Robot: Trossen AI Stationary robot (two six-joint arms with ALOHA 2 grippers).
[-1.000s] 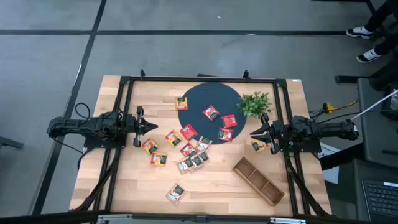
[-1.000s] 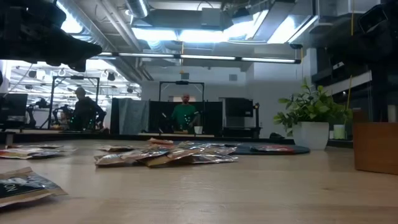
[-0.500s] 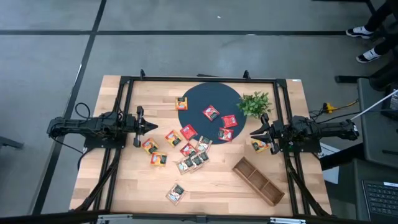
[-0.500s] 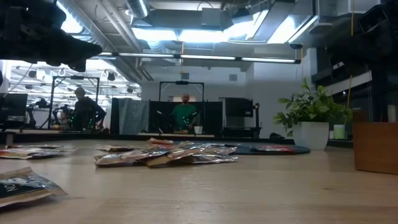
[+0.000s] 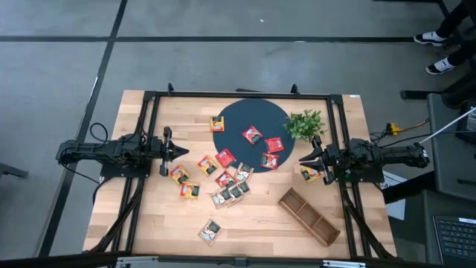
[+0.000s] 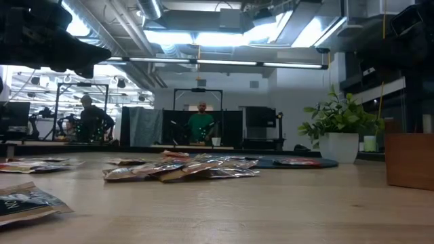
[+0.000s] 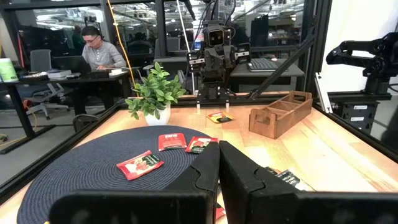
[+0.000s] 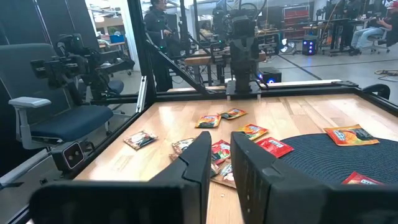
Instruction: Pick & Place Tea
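Wood table (image 5: 253,223): tea (image 5: 230,186) just ahead of your closed, empty left gripper (image 5: 184,152); right gripper (image 5: 303,158) slightly parted, empty. Packets likely light, floppy, slick; pinch an edge.

Overhead straight down, low camera level across table (image 5: 253,223), wrist cameras facing each other over it.

Bare wood (image 5: 256,219) between packets (image 5: 230,186) and tray (image 5: 309,217).

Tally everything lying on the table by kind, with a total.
tea packets: 15
round dark mat: 1
potted plant: 1
wooden tray: 1
total: 18
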